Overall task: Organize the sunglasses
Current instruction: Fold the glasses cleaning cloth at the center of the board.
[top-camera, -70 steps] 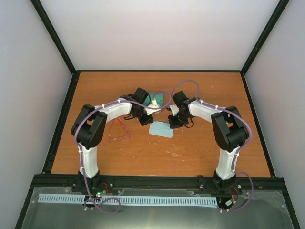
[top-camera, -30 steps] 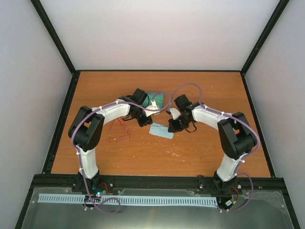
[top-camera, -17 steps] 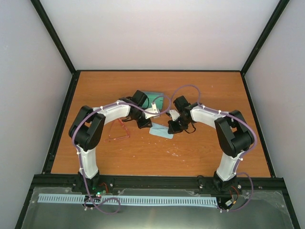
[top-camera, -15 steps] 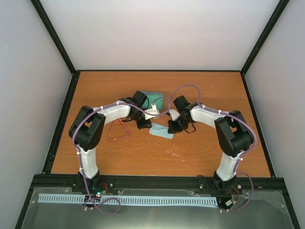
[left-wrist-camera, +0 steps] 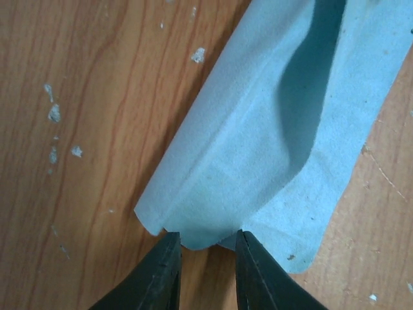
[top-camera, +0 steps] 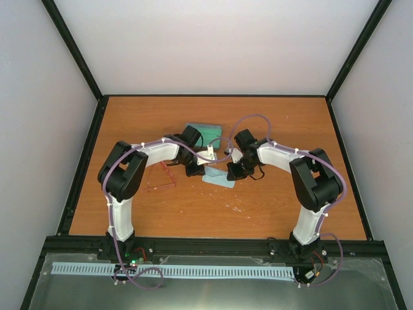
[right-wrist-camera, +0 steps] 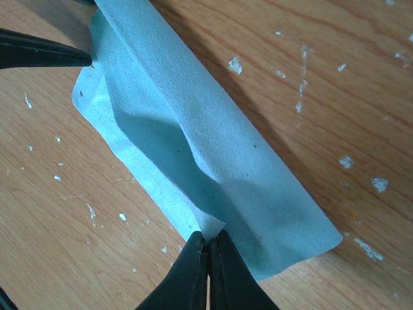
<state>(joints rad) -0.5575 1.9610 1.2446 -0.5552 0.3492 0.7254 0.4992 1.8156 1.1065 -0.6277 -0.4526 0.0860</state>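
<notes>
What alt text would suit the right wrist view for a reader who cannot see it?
The right gripper, its black fingers closed together, pinches the near edge of a soft light-blue cloth that lies partly folded over itself on a white-flecked brown wooden table. A second black fingertip reaches in from the upper left to the cloth's far corner.

A: Left arm, right arm: white links, bulky black joints?
B: Same on both. Purple cable runs along each, pinned by small white ties. Green light at the left base.
A: Fingers?
B: Black, glossy, tapering to narrow tips.
</notes>
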